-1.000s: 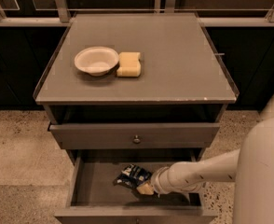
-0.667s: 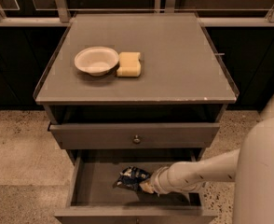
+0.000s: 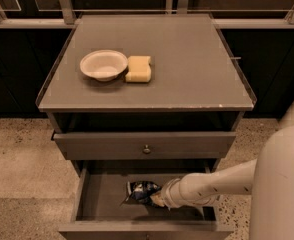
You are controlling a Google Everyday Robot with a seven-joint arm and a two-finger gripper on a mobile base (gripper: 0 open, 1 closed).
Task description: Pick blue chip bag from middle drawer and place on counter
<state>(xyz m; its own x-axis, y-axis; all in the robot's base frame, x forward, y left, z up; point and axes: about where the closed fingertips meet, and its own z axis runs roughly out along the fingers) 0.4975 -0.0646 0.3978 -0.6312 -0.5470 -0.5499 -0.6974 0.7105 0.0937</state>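
Note:
The blue chip bag [image 3: 138,190] lies crumpled in the open middle drawer [image 3: 94,196], about at its centre. My gripper [image 3: 156,198] reaches into the drawer from the right, on a pale arm [image 3: 212,184]. Its tip is against the bag's right end. The counter [image 3: 187,69] is the grey cabinet top above.
A pale bowl [image 3: 103,64] and a yellow sponge block [image 3: 138,69] sit side by side on the counter's left half. The top drawer [image 3: 146,145], with a small knob, is slightly pulled out above the middle drawer. My pale body [image 3: 282,189] fills the lower right. The floor is speckled.
The gripper and the bag have hardly moved. The gripper tip stays against the bag's right end.

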